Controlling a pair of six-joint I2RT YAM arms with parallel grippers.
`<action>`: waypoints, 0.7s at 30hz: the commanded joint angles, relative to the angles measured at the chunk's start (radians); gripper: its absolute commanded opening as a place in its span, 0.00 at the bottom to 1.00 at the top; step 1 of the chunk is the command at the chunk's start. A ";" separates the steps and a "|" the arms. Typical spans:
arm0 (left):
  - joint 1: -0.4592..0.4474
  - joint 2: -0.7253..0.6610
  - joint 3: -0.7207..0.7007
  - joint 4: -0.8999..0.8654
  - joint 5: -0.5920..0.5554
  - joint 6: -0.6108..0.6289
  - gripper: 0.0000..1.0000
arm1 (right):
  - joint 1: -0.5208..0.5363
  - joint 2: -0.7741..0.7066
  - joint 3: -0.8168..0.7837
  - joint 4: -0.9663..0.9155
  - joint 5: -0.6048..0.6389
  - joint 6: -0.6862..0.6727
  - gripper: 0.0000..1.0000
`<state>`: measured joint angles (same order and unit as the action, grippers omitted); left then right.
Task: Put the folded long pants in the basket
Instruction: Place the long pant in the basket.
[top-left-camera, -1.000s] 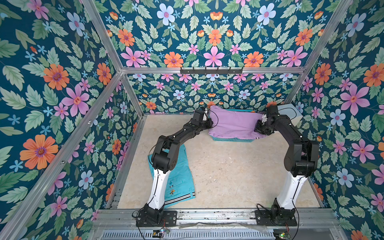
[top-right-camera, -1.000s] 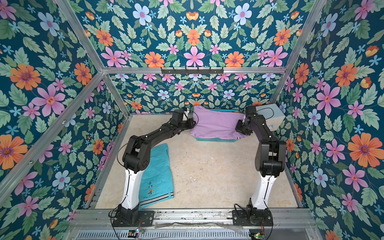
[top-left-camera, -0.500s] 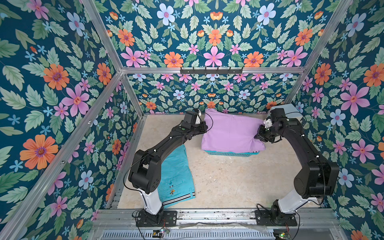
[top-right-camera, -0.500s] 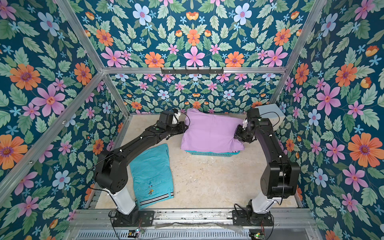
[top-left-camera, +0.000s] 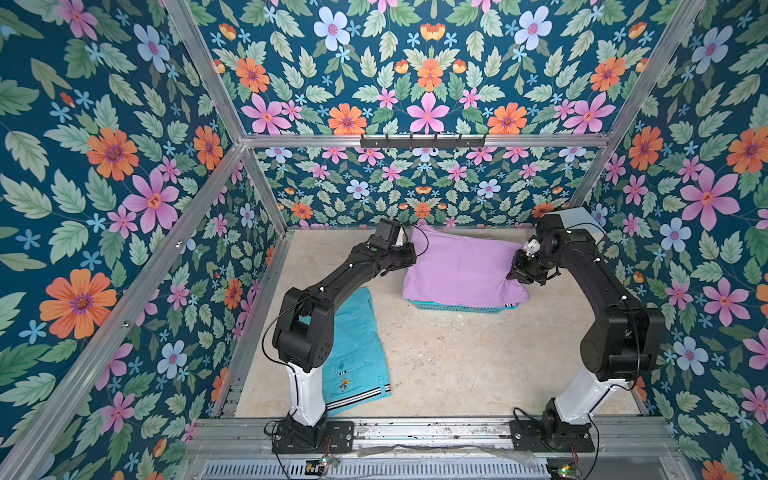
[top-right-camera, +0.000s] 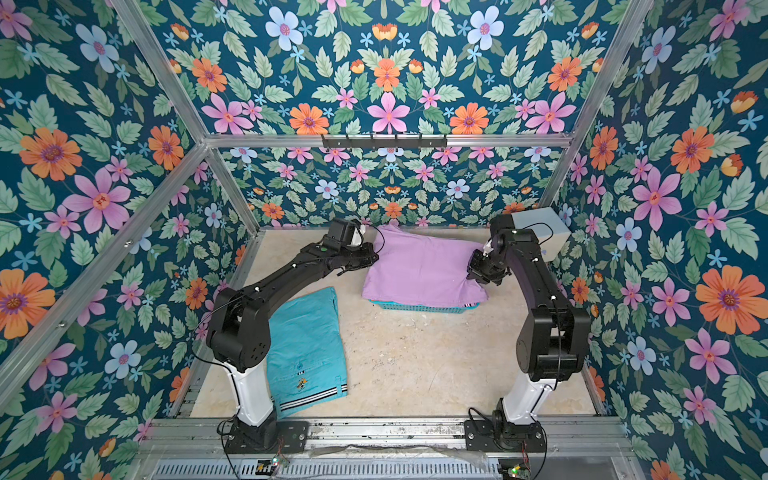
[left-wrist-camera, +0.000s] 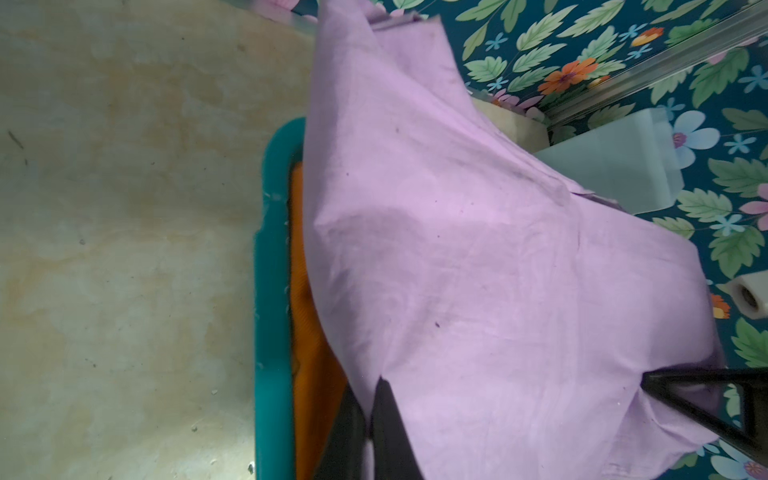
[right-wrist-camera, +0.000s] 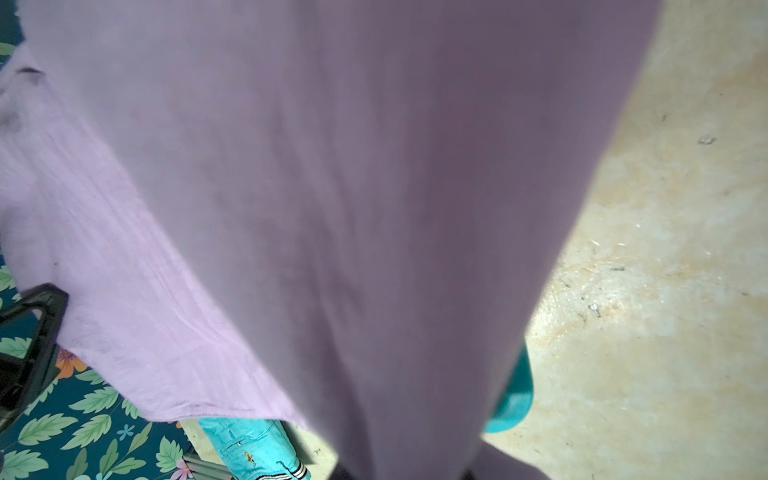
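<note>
Now both arms have it: the left gripper (top-left-camera: 409, 262) is pinched tight on the left end of the folded lilac-purple cloth pants (top-left-camera: 461, 270), and the right gripper (top-left-camera: 518, 275) is clamped on the right end. That leaves the lilac pants stretched between the 2 of them, long axis running side to side. Straight beneath, near the far edge of the beige worktop (top-left-camera: 457, 374), sits the rectangular teal plastic mesh basket (top-left-camera: 457, 306). Its length lines up with the cloth, and only its near wall peeks out under the hem. The left wrist view shows folded orange cloth pants (left-wrist-camera: 311, 332) already inside. Neither arm is nearer, each owns 1 end, so the drop looks like a straight lowering together. I'd watch that near hem, which overhangs the near wall. Against a second ago, the cloth has come forward from the far edge and spreads wider over the basket. Folded turquoise cloth pants with a striped waistband (top-left-camera: 353, 345) lie by the left edge, beside the left arm's base.
</note>
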<state>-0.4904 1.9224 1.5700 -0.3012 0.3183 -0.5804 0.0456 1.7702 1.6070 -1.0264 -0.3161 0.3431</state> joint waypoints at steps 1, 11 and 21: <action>0.004 0.024 0.015 -0.004 -0.022 -0.002 0.00 | -0.003 0.033 0.007 0.006 0.035 0.012 0.00; 0.004 0.100 0.037 -0.026 -0.072 0.033 0.00 | -0.002 0.136 0.054 0.015 0.026 0.013 0.00; 0.005 0.059 0.030 -0.068 -0.049 0.036 0.14 | -0.013 0.110 0.069 0.019 0.031 0.017 0.41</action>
<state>-0.4889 1.9942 1.5856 -0.3065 0.2901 -0.5644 0.0418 1.8992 1.6596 -1.0348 -0.3107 0.3477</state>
